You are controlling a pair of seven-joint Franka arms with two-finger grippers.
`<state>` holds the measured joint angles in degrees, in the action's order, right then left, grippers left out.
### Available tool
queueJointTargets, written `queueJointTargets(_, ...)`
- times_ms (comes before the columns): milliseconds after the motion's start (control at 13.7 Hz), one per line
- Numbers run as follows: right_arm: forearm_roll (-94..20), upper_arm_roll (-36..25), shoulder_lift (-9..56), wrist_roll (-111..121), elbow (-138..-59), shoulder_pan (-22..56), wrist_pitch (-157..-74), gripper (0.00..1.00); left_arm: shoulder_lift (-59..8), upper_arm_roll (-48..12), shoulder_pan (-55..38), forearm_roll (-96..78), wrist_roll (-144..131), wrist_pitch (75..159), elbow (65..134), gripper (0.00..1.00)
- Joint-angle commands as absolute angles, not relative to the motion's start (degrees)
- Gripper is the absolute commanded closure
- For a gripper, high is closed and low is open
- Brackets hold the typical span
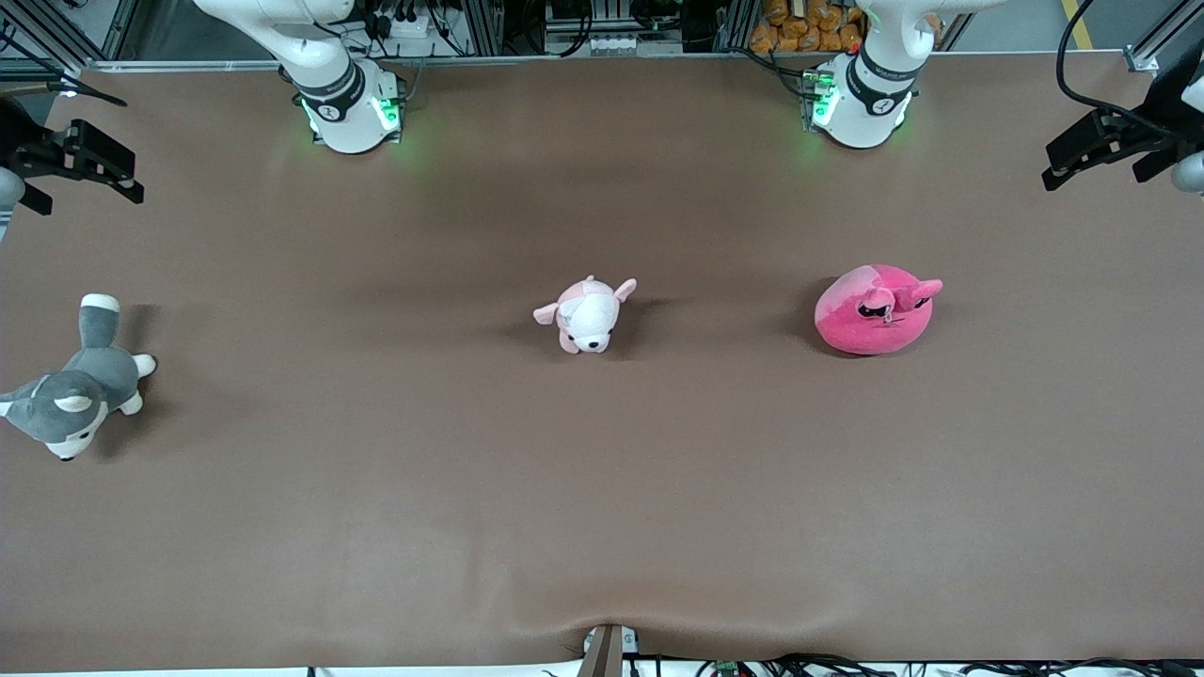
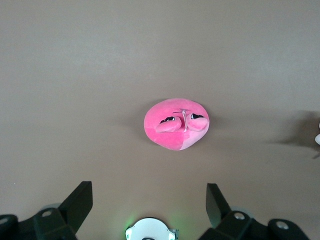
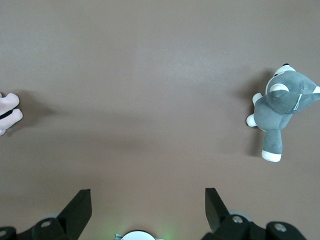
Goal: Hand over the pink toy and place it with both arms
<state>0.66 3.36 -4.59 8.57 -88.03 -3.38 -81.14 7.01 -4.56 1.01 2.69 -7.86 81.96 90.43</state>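
The hot-pink round plush, the pink toy (image 1: 875, 312), lies on the brown table toward the left arm's end, face up. It also shows in the left wrist view (image 2: 175, 127), well apart from the fingers. My left gripper (image 1: 1058, 165) hangs open and empty high over the table's edge at the left arm's end; in its own view (image 2: 149, 192) the jaws stand wide apart. My right gripper (image 1: 127, 174) hangs open and empty high over the right arm's end; its own view (image 3: 148, 197) shows the same wide gap.
A pale pink-and-white puppy plush (image 1: 588, 315) lies mid-table, and its edge shows in the right wrist view (image 3: 7, 115). A grey-and-white husky plush (image 1: 80, 385) lies at the right arm's end and shows in the right wrist view (image 3: 282, 102). The arm bases (image 1: 861, 99) stand along the table's back edge.
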Motion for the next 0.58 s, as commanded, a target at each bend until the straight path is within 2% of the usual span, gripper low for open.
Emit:
queueJointTargets(0, -0.44, 3.87, -5.45, 9.32, -88.77, -4.31, -81.21, 0.00, 5.89, -4.92, 0.88, 3.52, -7.91, 78.93, 88.77, 0.00)
queueJointTargets(511, -0.44, 3.87, -5.45, 9.32, -88.77, -4.39, -81.21, 0.00, 5.80, -4.92, 0.88, 3.52, -7.91, 78.93, 89.56, 0.00)
